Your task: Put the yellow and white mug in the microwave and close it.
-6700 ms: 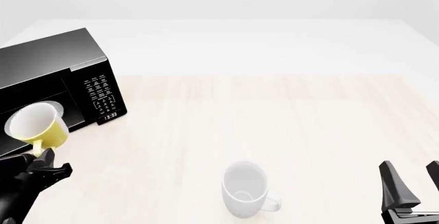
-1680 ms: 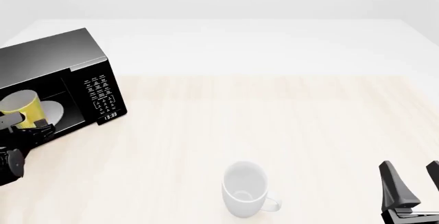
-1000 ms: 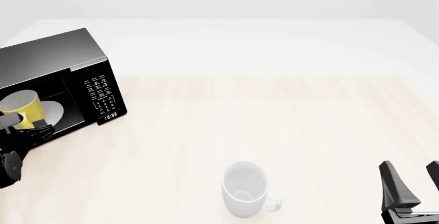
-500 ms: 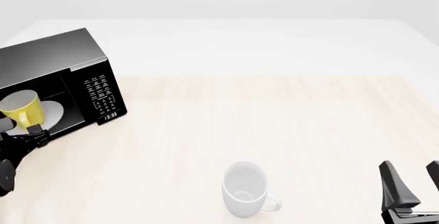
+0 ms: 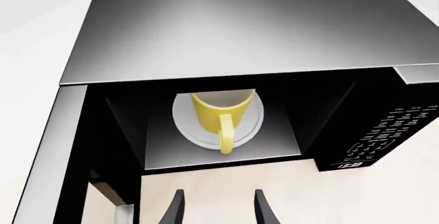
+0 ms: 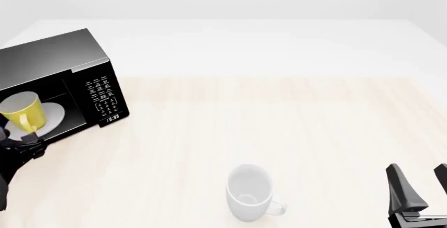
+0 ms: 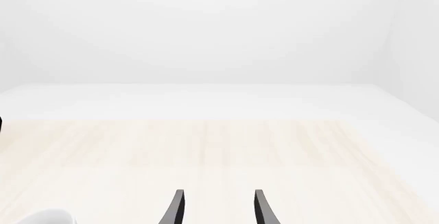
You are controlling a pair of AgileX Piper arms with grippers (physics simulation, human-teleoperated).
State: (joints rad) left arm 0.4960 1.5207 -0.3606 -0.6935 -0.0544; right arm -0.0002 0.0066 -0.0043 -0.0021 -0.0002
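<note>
The yellow and white mug (image 6: 23,111) stands upright on the white turntable plate (image 6: 57,115) inside the open black microwave (image 6: 56,60) at the far left. In the left wrist view the mug (image 5: 217,113) sits on the plate (image 5: 184,127) with its handle toward the opening. My left gripper (image 5: 218,211) is open and empty, just outside the microwave's opening, apart from the mug. It shows at the left edge of the front view (image 6: 21,144). My right gripper (image 6: 422,189) is open and empty at the front right.
An all-white mug (image 6: 250,192) stands near the front middle of the wooden table (image 6: 279,118); its rim shows in the right wrist view (image 7: 42,217). The microwave's door (image 5: 48,152) is swung open beside the left gripper. The button panel (image 6: 103,96) faces right of the opening.
The left gripper has let go of the yellow mug, left it on the turntable, and drawn back out of the microwave toward the front. The right arm has not moved.
</note>
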